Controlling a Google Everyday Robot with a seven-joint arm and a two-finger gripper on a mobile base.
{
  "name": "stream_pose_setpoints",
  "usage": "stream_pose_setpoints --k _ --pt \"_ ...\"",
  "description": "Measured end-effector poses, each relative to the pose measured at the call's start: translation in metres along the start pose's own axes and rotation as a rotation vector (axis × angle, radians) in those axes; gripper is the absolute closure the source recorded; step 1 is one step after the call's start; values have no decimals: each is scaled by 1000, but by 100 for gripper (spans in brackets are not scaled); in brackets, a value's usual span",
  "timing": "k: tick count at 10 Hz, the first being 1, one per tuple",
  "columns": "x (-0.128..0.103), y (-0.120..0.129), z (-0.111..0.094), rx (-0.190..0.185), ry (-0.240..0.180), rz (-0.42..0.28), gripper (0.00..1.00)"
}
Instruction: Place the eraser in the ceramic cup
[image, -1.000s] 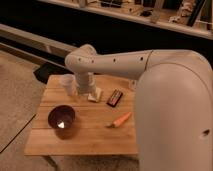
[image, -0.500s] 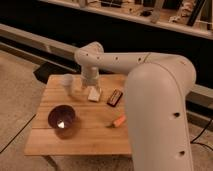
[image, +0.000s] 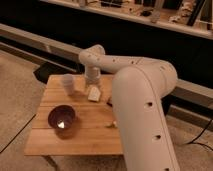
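Camera view is showing the robot's big white arm (image: 145, 110) taking up most of the scene, rising in front and to the right of the ceramic cup (image: 68, 84) and bending back over toward it. The wooden table (image: 85, 142) is carrying everything, with the cup standing upright near its far edge. A wide dark bowl (image: 62, 119) is sitting nearer the camera than the cup, well apart from it. The end effector (image: 92, 85) is hanging just to the right of the cup, pointing down. It is partly open, though its tip is blending into what is lying beneath it. The eraser (image: 93, 94) is lying on the table just right of the cup and slightly nearer the camera, directly below the end effector; whether the two are touching is not showing. A bit of an orange piece (image: 113, 123) is peeking out beside the arm, farther right of the cup and nearer the camera. By its look, the eraser is going to handle as a light, slightly yielding block with a grippy surface, not fragile, so a modest squeeze should be doing the job. Taking it across its short width near the middle is looking like the soundest hold for lowering it into the cup's narrow mouth. The cup, being small, is risking a tip if nudged.
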Motion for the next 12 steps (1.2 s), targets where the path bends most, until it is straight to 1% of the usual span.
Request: stream_pose_setpoints --k 2,5,8,10,12 --pt "-8 -3 17 4 19 3 35" --pt "-25 -8 48 0 47 15 35" --pt "-36 -14 65 4 64 22 35" --pt "-42 -16 73 5 75 25 35" --pt "-45 -15 76 5 83 25 35"
